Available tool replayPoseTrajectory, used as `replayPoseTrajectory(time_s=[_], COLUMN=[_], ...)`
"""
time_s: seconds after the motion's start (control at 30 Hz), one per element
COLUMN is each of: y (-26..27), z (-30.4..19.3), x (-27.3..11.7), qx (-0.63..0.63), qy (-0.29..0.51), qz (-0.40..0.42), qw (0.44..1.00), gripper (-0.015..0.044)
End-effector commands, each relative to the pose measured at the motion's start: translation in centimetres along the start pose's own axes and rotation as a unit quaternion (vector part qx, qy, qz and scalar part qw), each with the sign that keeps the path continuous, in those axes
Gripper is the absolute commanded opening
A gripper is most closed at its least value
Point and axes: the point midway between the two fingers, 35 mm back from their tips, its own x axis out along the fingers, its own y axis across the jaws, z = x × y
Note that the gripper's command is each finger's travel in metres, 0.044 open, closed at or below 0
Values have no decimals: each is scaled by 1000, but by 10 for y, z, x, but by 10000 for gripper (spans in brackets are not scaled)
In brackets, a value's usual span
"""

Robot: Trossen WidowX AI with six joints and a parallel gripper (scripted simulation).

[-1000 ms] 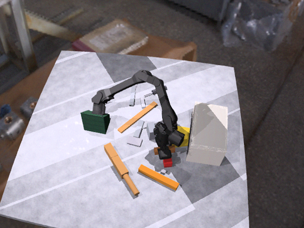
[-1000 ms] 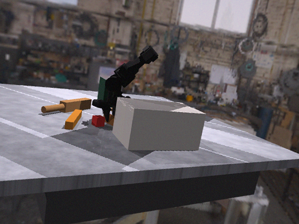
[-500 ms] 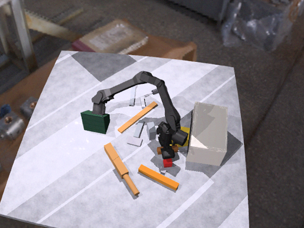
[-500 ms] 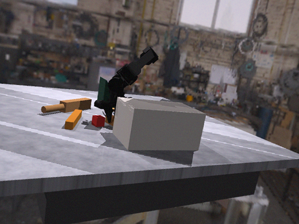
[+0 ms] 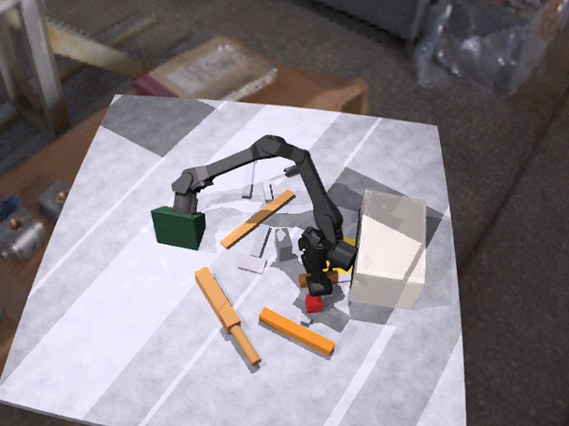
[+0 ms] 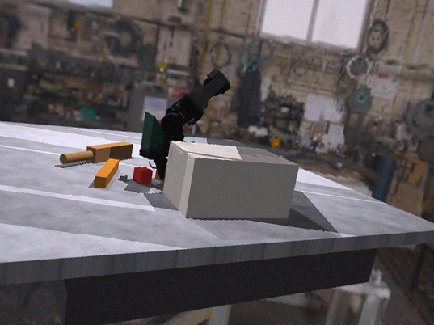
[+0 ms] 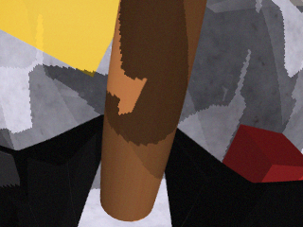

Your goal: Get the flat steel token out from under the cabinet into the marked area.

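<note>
Claw [image 5: 319,283] [image 6: 161,174] [image 7: 136,128] low over the table, closed on the brown handle [image 5: 305,280] [image 6: 158,174] [image 7: 132,189] of a tool, one finger on each side. Beyond the claw, a pale blade [image 5: 344,277] runs from the handle toward the cabinet [image 5: 389,240] [image 6: 242,189]; whether its tip is under the edge, I can't tell from here.

Token: not in sight in any view. By the task it lies under the cabinet, ahead of the claw; the vents don't show from where I stand.

Yellow patch [image 5: 343,271] [image 7: 57,30], presumably the marked area, ahead of the claw and off to one side. Red block [image 5: 313,304] [image 6: 142,175] [image 7: 260,156] just beside the claw, on the other side; orange bar [image 5: 296,331] [image 6: 106,173] farther out that way.

Step in hand, as I judge it: working the tool in for the token. Keep the blade low and level, feed it in slowly, get its end behind the token, then draw back gently, angling toward the yellow. Swinging wide could knock the red block; a twisting handle would lift the tip over the token. Stop once the token is wholly inside, then ease the blade off it.
</note>
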Motion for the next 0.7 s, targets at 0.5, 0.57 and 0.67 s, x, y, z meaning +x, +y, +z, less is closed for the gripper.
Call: replayPoseTrajectory(time_s=[0.5, 0.57, 0.67], y=[16, 16, 16], z=[4, 4, 4], x=[1, 1, 1], qx=[1, 1, 1], qy=[0, 0, 0], qz=[-1, -1, -1], qw=[1000, 1000, 1000], gripper=[0, 0, 0])
